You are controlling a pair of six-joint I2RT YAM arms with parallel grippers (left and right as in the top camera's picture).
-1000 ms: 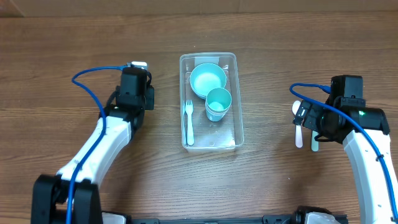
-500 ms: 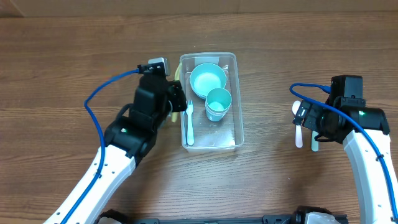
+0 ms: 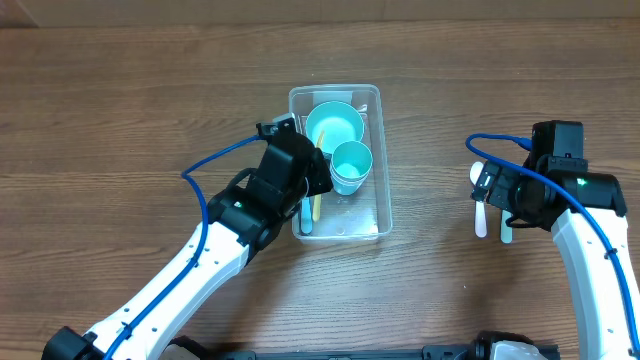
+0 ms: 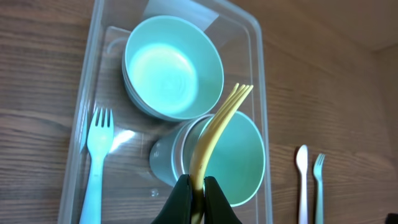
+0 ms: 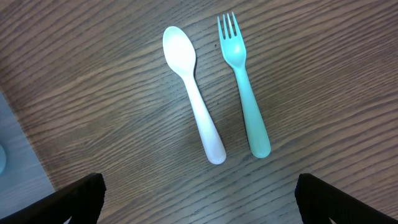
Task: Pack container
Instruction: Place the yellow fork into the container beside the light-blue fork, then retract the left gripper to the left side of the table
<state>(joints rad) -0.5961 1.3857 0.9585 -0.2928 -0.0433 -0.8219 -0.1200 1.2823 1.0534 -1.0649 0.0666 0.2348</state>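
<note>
The clear rectangular container (image 3: 373,97) stands mid-table and holds a teal bowl (image 3: 333,126), a teal cup (image 3: 351,164) and a light blue fork (image 3: 306,215). It also shows in the left wrist view (image 4: 261,68), with the bowl (image 4: 172,65), the cup (image 4: 239,158) and the fork (image 4: 95,155). My left gripper (image 4: 198,193) is shut on a yellow fork (image 4: 217,127) and holds it over the container, left of the cup; the fork shows overhead too (image 3: 316,203). My right gripper (image 5: 199,199) is open above a white spoon (image 5: 193,93) and a teal fork (image 5: 245,93) on the table.
The white spoon (image 3: 479,205) and teal fork (image 3: 506,231) lie side by side on the wood table at the right, partly under the right arm. Blue cables loop off both arms.
My left arm has swung right from beside the container to over it, carrying the yellow fork to the left of the cup. The right arm has not moved.
</note>
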